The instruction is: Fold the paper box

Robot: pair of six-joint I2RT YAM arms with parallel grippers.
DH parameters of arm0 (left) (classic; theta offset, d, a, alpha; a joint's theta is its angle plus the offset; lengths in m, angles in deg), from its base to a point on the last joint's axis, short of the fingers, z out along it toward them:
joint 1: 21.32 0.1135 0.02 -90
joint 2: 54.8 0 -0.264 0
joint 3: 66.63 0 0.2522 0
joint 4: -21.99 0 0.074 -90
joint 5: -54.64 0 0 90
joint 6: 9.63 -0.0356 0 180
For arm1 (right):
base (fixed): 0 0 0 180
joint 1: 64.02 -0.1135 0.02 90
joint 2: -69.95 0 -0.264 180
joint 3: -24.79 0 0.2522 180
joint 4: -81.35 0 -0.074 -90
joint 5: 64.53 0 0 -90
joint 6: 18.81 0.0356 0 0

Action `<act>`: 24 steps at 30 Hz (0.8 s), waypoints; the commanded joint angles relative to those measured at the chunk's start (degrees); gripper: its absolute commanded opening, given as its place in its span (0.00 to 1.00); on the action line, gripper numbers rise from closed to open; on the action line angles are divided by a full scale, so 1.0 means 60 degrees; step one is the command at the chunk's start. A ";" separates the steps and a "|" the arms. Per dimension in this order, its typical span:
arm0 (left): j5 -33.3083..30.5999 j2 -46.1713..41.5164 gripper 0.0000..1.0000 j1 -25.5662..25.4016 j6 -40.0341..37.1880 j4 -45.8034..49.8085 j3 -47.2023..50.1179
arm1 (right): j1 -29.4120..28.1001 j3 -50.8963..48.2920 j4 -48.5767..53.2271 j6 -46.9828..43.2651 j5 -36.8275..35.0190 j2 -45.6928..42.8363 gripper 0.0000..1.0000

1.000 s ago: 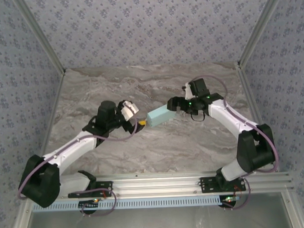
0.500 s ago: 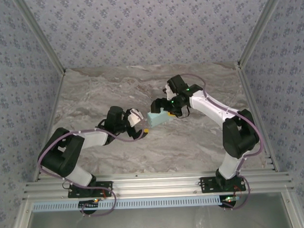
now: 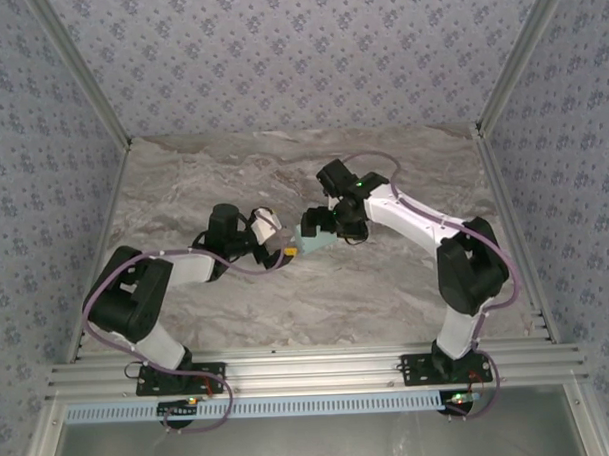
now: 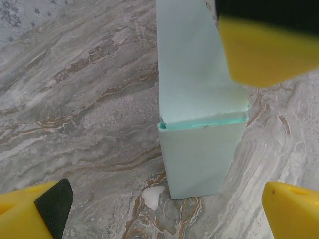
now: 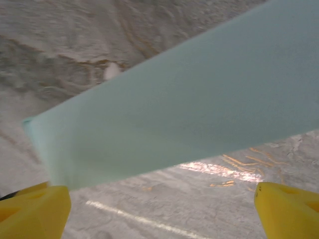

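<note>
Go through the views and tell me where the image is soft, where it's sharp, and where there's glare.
Right wrist: the paper box is too close, smeared and soft; a bright glare patch sits on the table below it. Left wrist: box creases crisp, the left gripper's near fingertips soft-edged. Top external: even light, faint shadows, nothing blurred.

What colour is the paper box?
The paper box is pale mint turquoise, plain and unmarked; the left wrist view shows it best.

Mint paper box (image 4: 199,99), yellow left gripper fingers (image 4: 291,211), grey brown-veined marble table (image 4: 75,99), blue-grey floral walls (image 3: 278,49).
</note>
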 commanded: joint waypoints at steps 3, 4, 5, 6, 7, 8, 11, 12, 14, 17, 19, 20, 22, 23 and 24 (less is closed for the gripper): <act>0.1286 0.0356 0.99 0.0003 -0.0024 -0.0102 -0.0474 | -0.0081 0.0026 0.0130 0.0638 -0.0292 -0.0326 0.97; 0.1329 0.0425 0.99 -0.0001 -0.0050 -0.0126 -0.0511 | -0.0068 0.0107 0.0166 0.0694 -0.0182 -0.0448 0.97; 0.1329 0.0513 0.99 0.0012 -0.0064 -0.0165 -0.0544 | -0.0060 0.0205 0.0226 0.0771 -0.0141 -0.0563 0.98; 0.1324 0.0563 0.99 0.0013 -0.0061 -0.0178 -0.0582 | -0.0071 0.0255 0.0252 0.0934 -0.0141 -0.0666 0.98; 0.1319 0.0594 0.99 0.0013 -0.0058 -0.0216 -0.0596 | -0.0070 0.0249 0.0201 0.1093 -0.0098 -0.0714 0.98; 0.1333 0.0624 0.99 0.0013 -0.0028 -0.0279 -0.0615 | -0.0073 0.0203 0.0043 0.1231 -0.0029 -0.0738 0.98; 0.1348 0.0767 0.99 0.0005 -0.0043 -0.0330 -0.0702 | -0.0199 0.0099 -0.0288 0.1486 -0.0140 -0.0477 0.99; 0.1334 0.0802 0.99 0.0012 -0.0068 -0.0307 -0.0733 | -0.0228 0.0095 -0.0357 0.1524 -0.0189 -0.0316 0.99; 0.1311 0.0803 0.99 0.0014 -0.0063 -0.0244 -0.0776 | -0.0266 0.0064 -0.0476 0.1551 -0.0360 0.0041 0.99; 0.1378 0.0813 0.99 0.0013 -0.0108 -0.0190 -0.0779 | -0.0265 -0.0136 -0.0621 0.1708 -0.0430 0.0525 0.99; 0.1386 0.0835 0.99 0.0013 -0.0160 -0.0084 -0.0835 | -0.0251 -0.0425 -0.0648 0.1872 -0.0570 0.0566 0.99; 0.1374 0.0806 0.99 0.0027 -0.0165 0.0003 -0.0866 | -0.0236 -0.0610 -0.0715 0.1959 -0.0633 0.0438 0.99; 0.1373 0.0744 0.99 0.0025 -0.0166 0.0068 -0.0853 | -0.0196 -0.0848 -0.0806 0.2033 -0.0682 0.0158 0.99; 0.1389 0.0721 0.99 0.0027 -0.0166 0.0033 -0.0814 | -0.0190 -0.0860 -0.0811 0.2011 -0.0616 0.0012 0.99; 0.1392 0.0715 0.99 0.0027 -0.0152 0.0003 -0.0781 | -0.0161 -0.0804 -0.0767 0.1967 -0.0525 -0.0114 1.00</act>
